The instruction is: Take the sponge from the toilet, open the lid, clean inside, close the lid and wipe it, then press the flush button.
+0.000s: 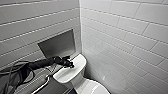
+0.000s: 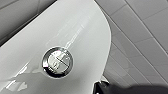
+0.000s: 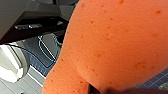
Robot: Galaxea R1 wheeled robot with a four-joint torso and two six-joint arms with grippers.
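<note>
"Why was your left arm out over the tank?"

"My left gripper (image 1: 70, 65) hung just above the flat top of the glossy white ceramic toilet (image 1: 68, 76). It was close by the round, shiny metal flush button (image 2: 57, 62) set in the middle of that top. I judged it was placed there for the press. Whether it was spread or closed I could not tell."

"And the other one?"

"My right gripper (image 3: 100, 90) was closed on the small orange-red porous sponge (image 3: 112, 45), which was lifted off the toilet and held above the blue floor tiles (image 3: 160, 77) (out of the left arm's way, I reckoned)."

"Anything in the bowl?"

"The smooth white oval lid (image 1: 93, 88) seemed to lie down over it, though that corner was blurred, so whatever the bowl held was hidden. The grey square recess (image 1: 58, 45) in the tiled wall had nothing in it that I could make out."
</note>
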